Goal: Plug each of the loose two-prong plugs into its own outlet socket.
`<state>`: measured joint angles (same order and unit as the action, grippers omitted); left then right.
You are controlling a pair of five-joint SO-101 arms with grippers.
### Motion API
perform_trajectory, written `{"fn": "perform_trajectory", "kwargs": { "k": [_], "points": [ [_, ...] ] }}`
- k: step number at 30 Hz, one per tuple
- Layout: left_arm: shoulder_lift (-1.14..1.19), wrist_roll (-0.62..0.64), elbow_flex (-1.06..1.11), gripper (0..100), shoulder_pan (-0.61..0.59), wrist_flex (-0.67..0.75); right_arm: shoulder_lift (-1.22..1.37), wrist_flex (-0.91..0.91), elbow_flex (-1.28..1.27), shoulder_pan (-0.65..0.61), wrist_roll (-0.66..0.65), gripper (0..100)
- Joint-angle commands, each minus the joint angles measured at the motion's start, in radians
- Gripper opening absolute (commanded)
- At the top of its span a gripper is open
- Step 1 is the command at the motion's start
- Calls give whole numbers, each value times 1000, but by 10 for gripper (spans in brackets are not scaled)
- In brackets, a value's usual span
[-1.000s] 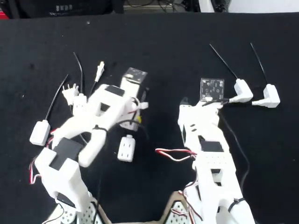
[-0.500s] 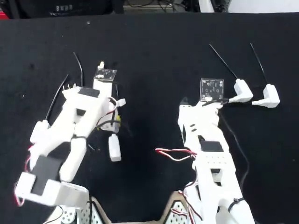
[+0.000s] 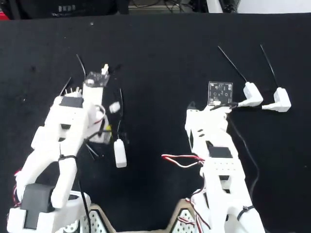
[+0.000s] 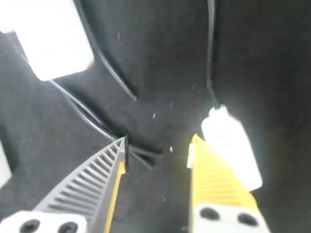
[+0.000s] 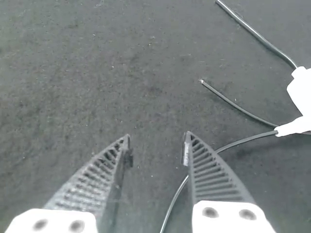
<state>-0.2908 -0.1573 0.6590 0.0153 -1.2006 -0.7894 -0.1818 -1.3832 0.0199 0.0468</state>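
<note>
My left gripper is open just above the black cloth, with nothing between its fingers. A white outlet block with a black cord lies right beside its yellow finger. From above, that block lies on its edge beside the left arm. A white two-prong plug lies just beyond the left wrist. Two more white plugs lie to the right of the right arm. My right gripper is open over bare cloth, with one plug off to its side.
Another white block and thin black cords lie ahead of the left gripper. A further plug with prongs peeks out by the left arm. Loose cords run near the right gripper. A red and white cable hangs off the right arm.
The left arm has swung to the left. The white outlet block has shifted left with it and turned from face-up onto its edge. The right arm has not moved.
</note>
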Motion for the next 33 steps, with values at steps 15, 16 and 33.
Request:
{"fn": "perform_trajectory", "kwargs": {
  "k": [15, 16, 33],
  "points": [
    [-229, 140, 260, 214, 329, 296, -28, -5, 54, 15, 2, 162],
    [-229, 138, 242, 214, 328, 293, -28, -5, 54, 15, 0, 162],
    [-218, -34, 262, 213, 213, 163, -33, -3, 59, 18, -2, 162]
  ]
}}
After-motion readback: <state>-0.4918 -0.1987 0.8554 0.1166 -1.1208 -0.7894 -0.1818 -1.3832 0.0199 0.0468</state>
